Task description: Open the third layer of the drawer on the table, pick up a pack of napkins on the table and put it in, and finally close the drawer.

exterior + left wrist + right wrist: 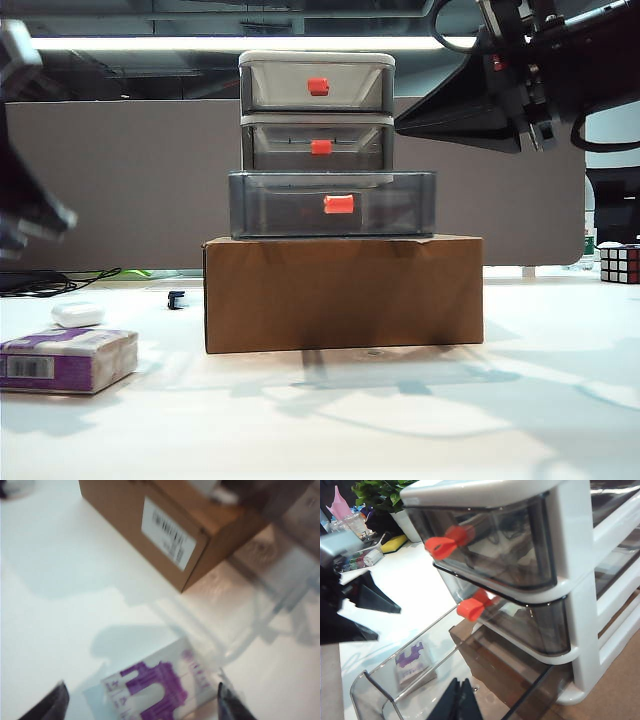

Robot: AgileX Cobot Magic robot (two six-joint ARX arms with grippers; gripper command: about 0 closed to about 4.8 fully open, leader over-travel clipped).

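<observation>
We find the left gripper (140, 702) above the pack of napkins (157, 690), its two dark fingertips (52, 705) spread wide to either side of the pack with nothing between them; whether they touch the wrapper the blurred wrist picture does not show. The right gripper (460, 700) hangs high beside the upper tiers of the drawer (318, 145), over the pulled-out tier, its tips pressed together into one point and holding nothing. The third layer (333, 204) stands pulled forward from its frame (its front wall overhangs the front edge of the cardboard box (343, 292) on which the cabinet rests), and its tray lies open from above. We count three tiers, three red-orange handles, one box and one pack. That pack lies flat on the table (400, 420) near its left front, barcode end outward, well apart from the box, with bare white tabletop between them. A small white case (78, 315) sits just behind the pack, and a puzzle cube (620, 263) stands at the far right edge.
</observation>
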